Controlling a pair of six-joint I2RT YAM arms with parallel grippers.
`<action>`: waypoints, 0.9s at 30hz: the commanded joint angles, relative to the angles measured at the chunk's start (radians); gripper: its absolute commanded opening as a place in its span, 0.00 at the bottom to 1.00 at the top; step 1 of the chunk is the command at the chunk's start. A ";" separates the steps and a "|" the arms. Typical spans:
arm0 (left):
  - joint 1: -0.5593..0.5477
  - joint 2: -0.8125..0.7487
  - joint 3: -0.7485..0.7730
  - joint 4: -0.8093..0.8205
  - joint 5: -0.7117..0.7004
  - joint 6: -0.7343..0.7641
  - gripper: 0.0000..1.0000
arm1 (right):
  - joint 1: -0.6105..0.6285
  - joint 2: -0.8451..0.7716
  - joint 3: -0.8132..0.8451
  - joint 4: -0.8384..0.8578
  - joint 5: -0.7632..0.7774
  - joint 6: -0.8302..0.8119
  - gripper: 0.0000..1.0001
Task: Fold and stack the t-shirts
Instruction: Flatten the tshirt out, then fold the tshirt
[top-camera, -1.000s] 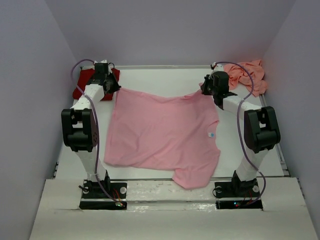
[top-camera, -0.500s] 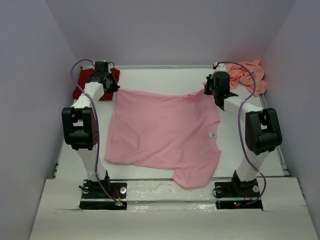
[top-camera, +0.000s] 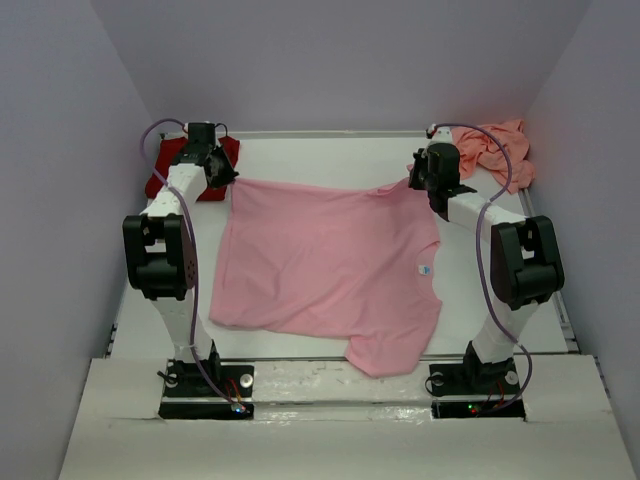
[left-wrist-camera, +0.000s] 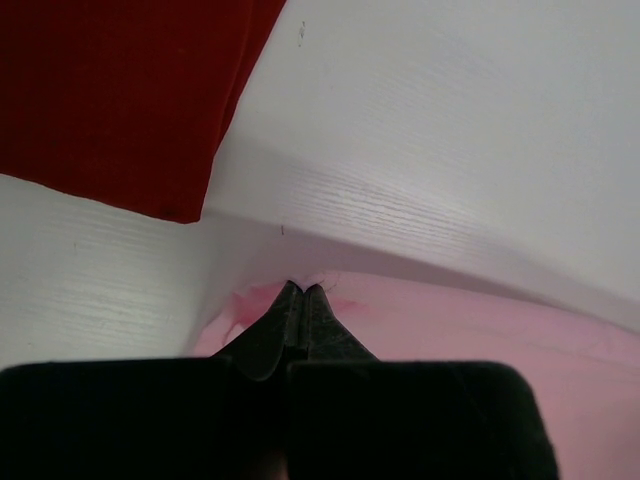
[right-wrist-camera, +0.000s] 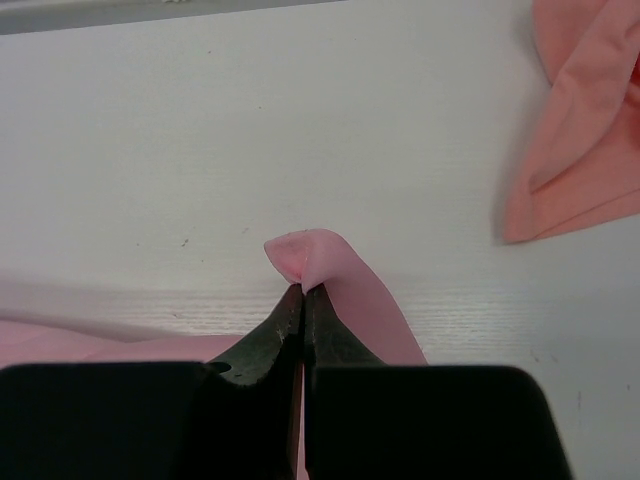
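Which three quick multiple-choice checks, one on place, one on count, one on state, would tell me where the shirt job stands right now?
1. Where is the dark red t-shirt?
A. Far left corner, beside the left gripper.
B. Far right corner.
C. Near edge, at the front.

2. How many t-shirts show from above?
A. One.
B. Two.
C. Three.

3. What is the right gripper doing?
A. Open, holding nothing.
B. Shut on the light pink t-shirt.
C. Shut on nothing.

Answers:
1 A: red cloth lies just past the left gripper's tips.
2 C: dark red, light pink and the salmon-pink t-shirt all show.
3 B: a pink fold sits pinched between its closed tips.
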 joint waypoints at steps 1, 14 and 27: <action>0.006 -0.047 0.045 0.008 0.011 -0.005 0.00 | -0.005 -0.057 -0.014 0.049 0.015 -0.006 0.00; 0.006 0.086 0.179 -0.182 0.117 -0.011 0.00 | -0.005 -0.180 -0.028 -0.160 -0.082 0.056 0.00; 0.006 0.083 0.192 -0.185 0.174 -0.057 0.00 | -0.005 -0.347 -0.184 -0.160 -0.092 0.068 0.00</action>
